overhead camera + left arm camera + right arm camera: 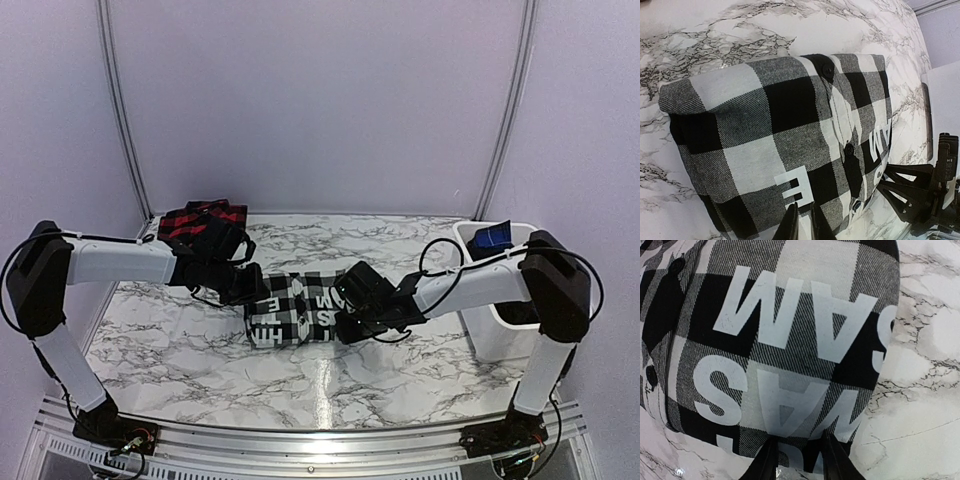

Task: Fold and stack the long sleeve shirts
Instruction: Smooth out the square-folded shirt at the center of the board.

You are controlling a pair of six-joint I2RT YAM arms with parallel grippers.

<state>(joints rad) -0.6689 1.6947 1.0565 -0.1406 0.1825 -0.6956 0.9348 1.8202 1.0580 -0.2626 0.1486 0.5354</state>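
Likely soft, limp and light: black-and-white shirt [300, 308]; best taken at folded edges. The left fingers [790, 227] are narrow, empty above the shirt's left part; the right fingers [765, 462] are half-open astride the right hem.

folded black-and-white lettered shirt [295, 310] mid-table; red-and-black shirt [200, 220] bundled behind.

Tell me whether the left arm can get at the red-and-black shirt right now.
Probably, but not right away. The red-and-black shirt lies close behind the left arm with nothing between them, yet the left gripper is shut empty above the black-and-white shirt and would have to open first.
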